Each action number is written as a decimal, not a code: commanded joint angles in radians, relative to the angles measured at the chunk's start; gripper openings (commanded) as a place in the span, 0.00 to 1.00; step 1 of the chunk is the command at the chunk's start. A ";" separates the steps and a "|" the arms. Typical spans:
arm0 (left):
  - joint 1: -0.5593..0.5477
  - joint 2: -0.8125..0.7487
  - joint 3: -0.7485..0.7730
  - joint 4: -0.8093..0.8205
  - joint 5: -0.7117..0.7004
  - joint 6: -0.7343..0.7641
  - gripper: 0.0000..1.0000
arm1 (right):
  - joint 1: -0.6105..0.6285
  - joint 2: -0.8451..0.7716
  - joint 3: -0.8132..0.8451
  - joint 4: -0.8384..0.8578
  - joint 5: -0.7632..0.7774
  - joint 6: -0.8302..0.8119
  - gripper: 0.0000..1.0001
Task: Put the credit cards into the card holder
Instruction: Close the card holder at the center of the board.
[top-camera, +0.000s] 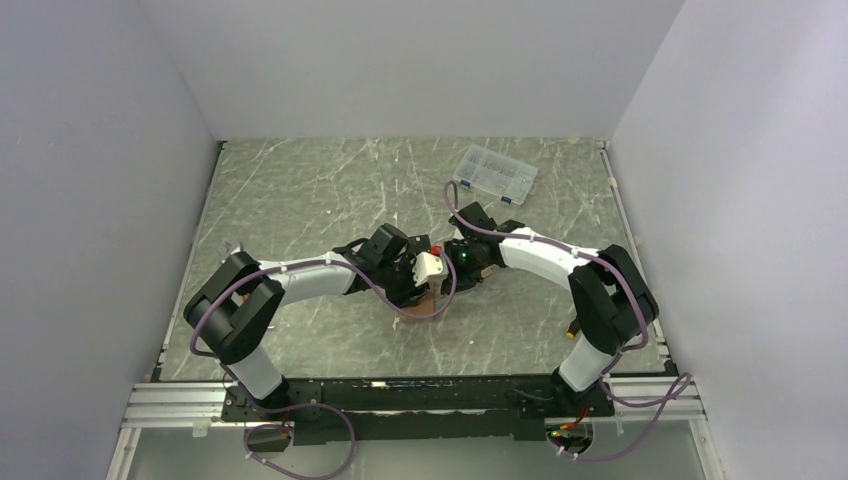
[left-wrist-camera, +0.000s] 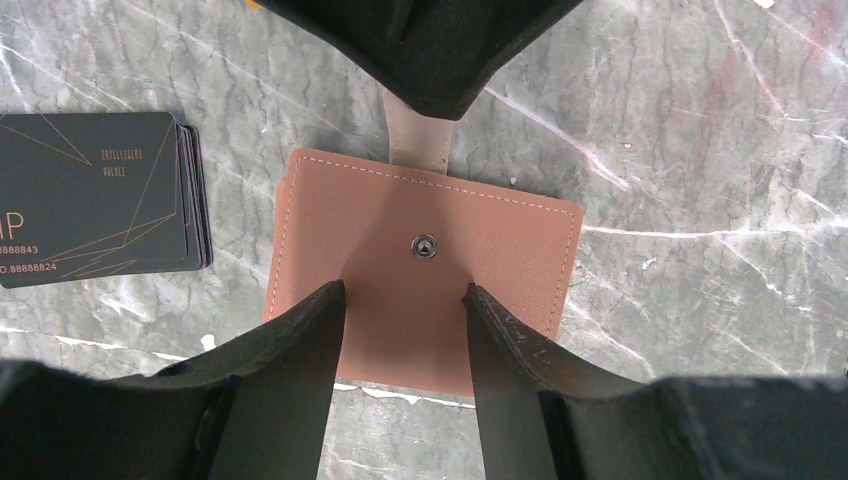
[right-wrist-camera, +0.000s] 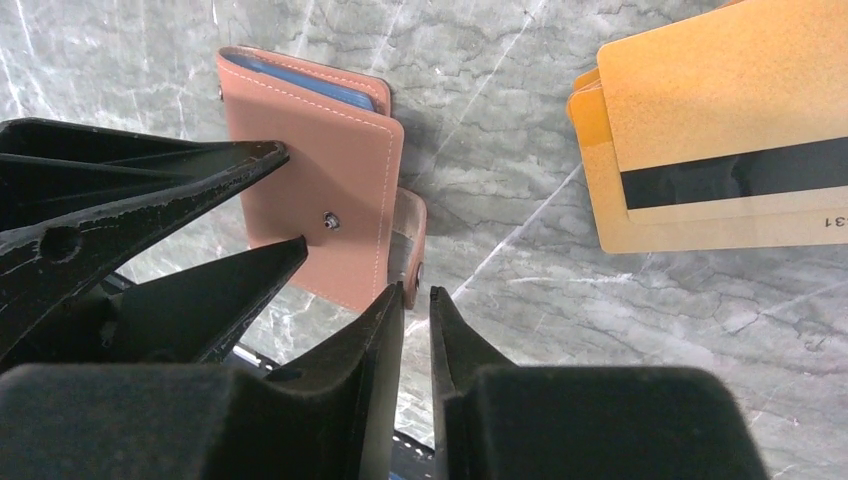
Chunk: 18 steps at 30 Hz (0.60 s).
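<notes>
Tan leather card holder (left-wrist-camera: 500, 250), silver snap stud (left-wrist-camera: 424, 246)

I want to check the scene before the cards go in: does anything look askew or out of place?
Two small things. On the card holder, the strap is unsnapped and sticks out past the edge. The orange-gold cards lie fanned, their edges not lined up. Nothing looks spilled or damaged.

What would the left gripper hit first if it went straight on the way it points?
The left gripper would likely meet the tan card holder, near its snap stud; how close is unclear.
</notes>
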 joint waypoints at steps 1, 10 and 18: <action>0.000 -0.023 0.003 -0.033 0.033 -0.016 0.53 | -0.002 0.022 0.035 -0.001 0.004 -0.001 0.15; -0.005 0.016 0.059 -0.046 0.087 -0.028 0.53 | -0.062 -0.078 -0.049 -0.007 0.048 0.010 0.00; -0.014 0.044 0.114 -0.054 0.150 -0.028 0.54 | -0.102 -0.122 -0.082 -0.031 0.048 -0.002 0.00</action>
